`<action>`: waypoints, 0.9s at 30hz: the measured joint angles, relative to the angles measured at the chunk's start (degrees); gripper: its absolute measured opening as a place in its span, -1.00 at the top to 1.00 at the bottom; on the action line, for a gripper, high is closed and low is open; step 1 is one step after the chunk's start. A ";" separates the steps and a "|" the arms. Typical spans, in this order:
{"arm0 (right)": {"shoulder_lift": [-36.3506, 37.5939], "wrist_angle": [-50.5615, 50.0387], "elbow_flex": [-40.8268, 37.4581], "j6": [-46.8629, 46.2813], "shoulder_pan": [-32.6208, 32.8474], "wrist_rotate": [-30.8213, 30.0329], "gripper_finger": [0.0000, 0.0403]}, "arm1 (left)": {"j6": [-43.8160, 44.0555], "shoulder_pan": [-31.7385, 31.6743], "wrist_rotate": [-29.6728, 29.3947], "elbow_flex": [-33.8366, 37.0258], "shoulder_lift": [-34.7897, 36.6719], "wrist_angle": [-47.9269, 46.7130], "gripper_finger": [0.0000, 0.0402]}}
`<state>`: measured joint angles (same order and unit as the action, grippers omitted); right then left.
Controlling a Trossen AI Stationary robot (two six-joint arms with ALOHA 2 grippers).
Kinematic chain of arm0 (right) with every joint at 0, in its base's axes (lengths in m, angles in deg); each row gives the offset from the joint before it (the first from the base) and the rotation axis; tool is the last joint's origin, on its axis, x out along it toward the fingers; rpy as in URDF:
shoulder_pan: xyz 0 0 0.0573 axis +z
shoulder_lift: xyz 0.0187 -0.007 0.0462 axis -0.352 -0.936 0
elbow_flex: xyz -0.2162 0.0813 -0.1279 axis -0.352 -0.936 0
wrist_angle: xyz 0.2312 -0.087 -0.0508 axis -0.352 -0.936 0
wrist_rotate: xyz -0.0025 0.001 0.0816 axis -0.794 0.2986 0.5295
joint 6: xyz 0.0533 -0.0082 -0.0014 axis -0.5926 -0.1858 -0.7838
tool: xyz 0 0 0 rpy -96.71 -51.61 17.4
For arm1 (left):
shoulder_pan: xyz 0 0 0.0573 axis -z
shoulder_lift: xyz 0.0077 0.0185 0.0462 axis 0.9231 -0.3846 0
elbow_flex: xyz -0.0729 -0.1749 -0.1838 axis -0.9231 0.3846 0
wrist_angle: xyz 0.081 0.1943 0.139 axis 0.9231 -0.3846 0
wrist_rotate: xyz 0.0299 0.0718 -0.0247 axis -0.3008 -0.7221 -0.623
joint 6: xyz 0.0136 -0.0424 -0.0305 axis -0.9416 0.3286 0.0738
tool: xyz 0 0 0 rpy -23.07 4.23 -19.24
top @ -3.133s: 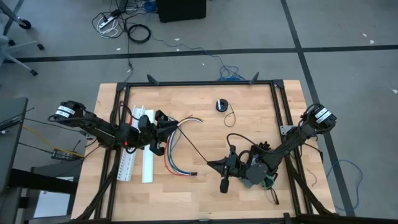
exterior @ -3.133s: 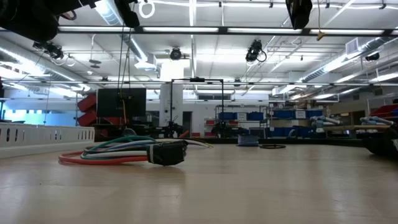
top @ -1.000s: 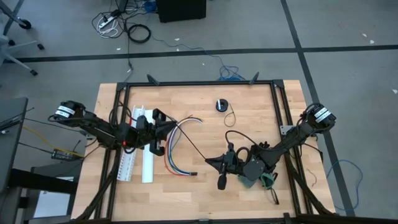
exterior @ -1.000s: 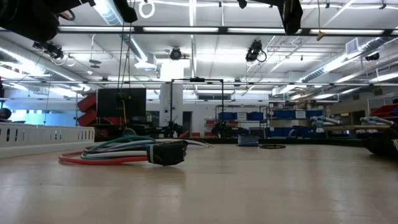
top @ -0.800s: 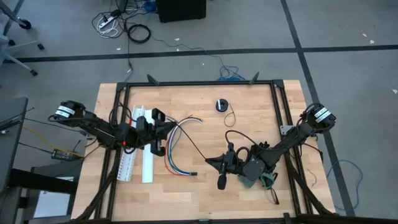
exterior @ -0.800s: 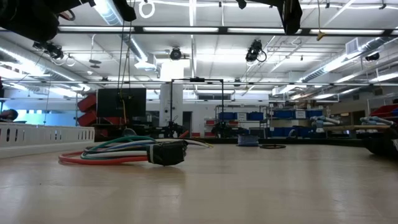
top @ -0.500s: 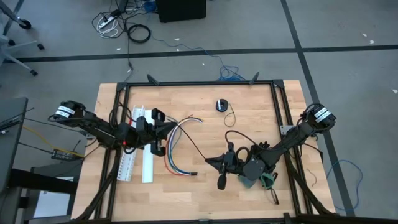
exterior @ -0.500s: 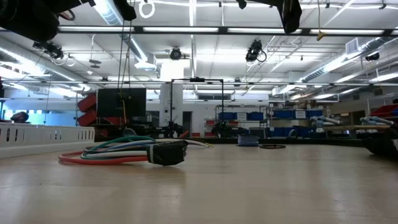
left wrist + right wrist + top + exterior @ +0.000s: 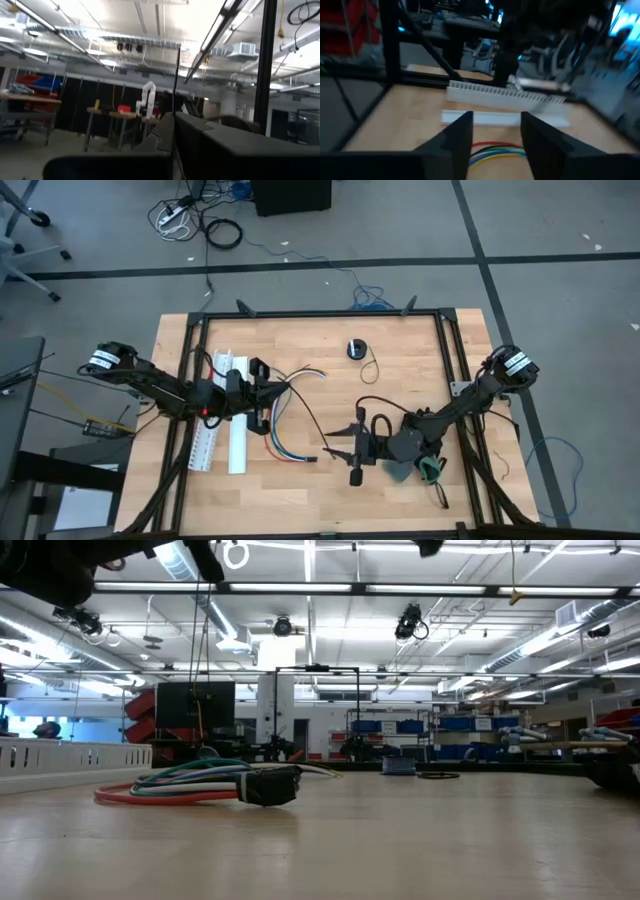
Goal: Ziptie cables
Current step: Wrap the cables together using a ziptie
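**Supervisor:** Report the grippers first, then the work pieces.

**Operator:** I see the right gripper (image 9: 496, 131) well above the table (image 9: 410, 345), near its middle. Its two fingers (image 9: 459, 131) stand apart with nothing between them, and they face the cables (image 9: 493, 150). In the high view the same gripper (image 9: 338, 450) sits just beside the lower end of the bundle.

**Supervisor:** Left side?

**Operator:** The left gripper (image 9: 268, 392) is at the upper part of the cables (image 9: 283, 418). Its fingers are together.

**Supervisor:** Position of the task items?

**Operator:** The cables lie on the table between the two grippers, curving from upper right to lower right. A thin black ziptie (image 9: 307, 416) runs diagonally from the left gripper's fingers toward the right gripper. Beyond the cables lies a white slotted channel (image 9: 506, 94), with a plain white strip (image 9: 495, 117) between it and the cables.
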<state>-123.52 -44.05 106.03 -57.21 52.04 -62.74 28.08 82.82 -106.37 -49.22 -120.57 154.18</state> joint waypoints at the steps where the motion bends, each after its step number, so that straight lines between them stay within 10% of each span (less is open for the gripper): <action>1: 0.00 0.87 0.00 2.67 -0.37 -0.02 0.14 | 0.32 0.00 0.00 0.00 0.00 -0.77 1.00; 10: 0.00 6.13 0.04 17.77 -4.59 0.84 -0.09 | 9.25 -0.07 1.40 0.00 0.00 -7.67 1.00; 27: 0.00 -4.94 5.77 51.30 -2.25 4.35 0.13 | 55.87 -12.08 28.15 0.00 0.00 -13.30 1.00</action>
<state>-123.52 -49.00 111.80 -5.91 49.79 -58.38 83.96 70.74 -78.22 -49.22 -120.57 140.88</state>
